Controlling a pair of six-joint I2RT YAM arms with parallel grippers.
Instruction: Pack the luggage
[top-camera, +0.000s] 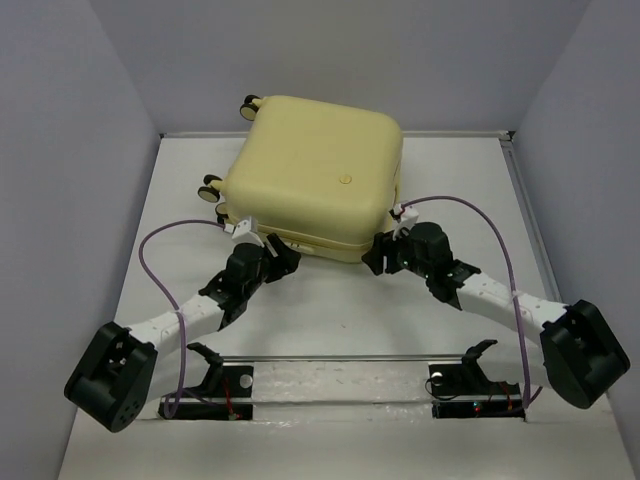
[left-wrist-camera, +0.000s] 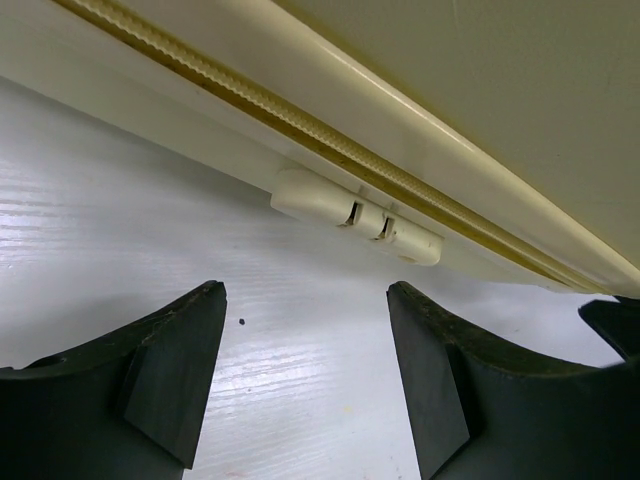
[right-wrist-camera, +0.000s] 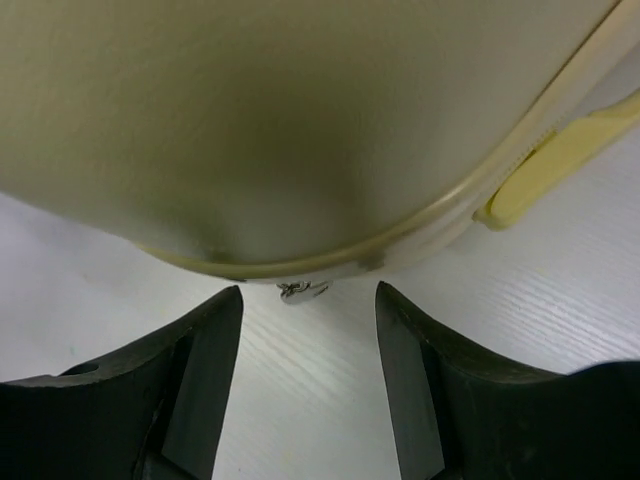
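The luggage (top-camera: 315, 175) is a pale-yellow hard-shell suitcase lying flat and closed on the white table, its wheels (top-camera: 250, 103) on the far left side. My left gripper (top-camera: 282, 255) is open and empty at its near left edge; the left wrist view shows the zipper seam (left-wrist-camera: 330, 140) and a cream lock piece (left-wrist-camera: 355, 215) just ahead of the jaws (left-wrist-camera: 305, 330). My right gripper (top-camera: 378, 255) is open and empty at the near right corner; in the right wrist view a small metal zipper pull (right-wrist-camera: 303, 291) hangs below the rounded corner (right-wrist-camera: 300, 150), just ahead of the jaws (right-wrist-camera: 308, 320).
Grey walls enclose the table (top-camera: 330, 310) on three sides. A metal rail (top-camera: 340, 357) and the arm bases run along the near edge. Purple cables (top-camera: 150, 250) loop off both arms. A yellow handle part (right-wrist-camera: 560, 160) shows at the suitcase's right side.
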